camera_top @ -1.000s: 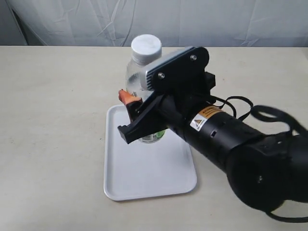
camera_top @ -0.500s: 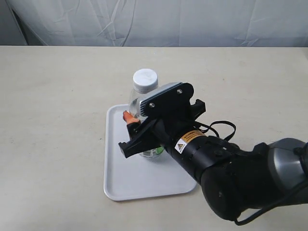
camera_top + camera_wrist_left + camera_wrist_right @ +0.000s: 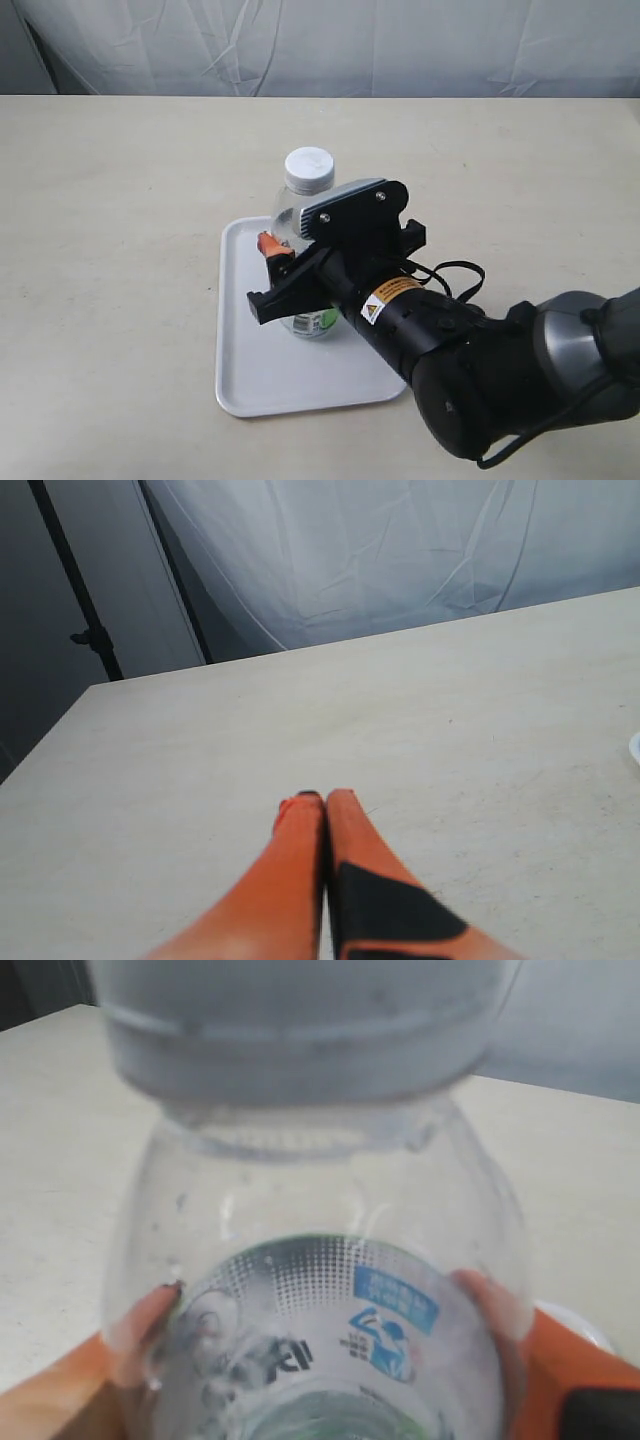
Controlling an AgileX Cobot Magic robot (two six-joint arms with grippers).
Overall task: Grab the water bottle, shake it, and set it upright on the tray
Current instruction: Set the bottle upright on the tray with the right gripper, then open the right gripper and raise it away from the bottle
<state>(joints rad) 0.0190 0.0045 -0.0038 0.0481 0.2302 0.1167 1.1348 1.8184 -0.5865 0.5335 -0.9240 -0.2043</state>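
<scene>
The water bottle (image 3: 300, 205), clear with a white cap and a white-and-green label, stands upright over the white tray (image 3: 262, 375); whether its base touches the tray is hidden by the arm. My right gripper (image 3: 290, 285) is shut on the bottle's body, orange fingers (image 3: 140, 1325) pressed on both sides of the water bottle (image 3: 320, 1300). My left gripper (image 3: 325, 798) is out of the exterior view; in the left wrist view its orange fingers lie pressed together over bare table, holding nothing.
The beige table (image 3: 120, 250) runs wide around the tray. A white cloth backdrop (image 3: 330, 45) hangs behind the far edge. The right arm's black body (image 3: 480, 370) covers the tray's right side and the near right of the table.
The right gripper has lowered the bottle from high above the tray down to it, still holding it upright. The left gripper has not visibly changed.
</scene>
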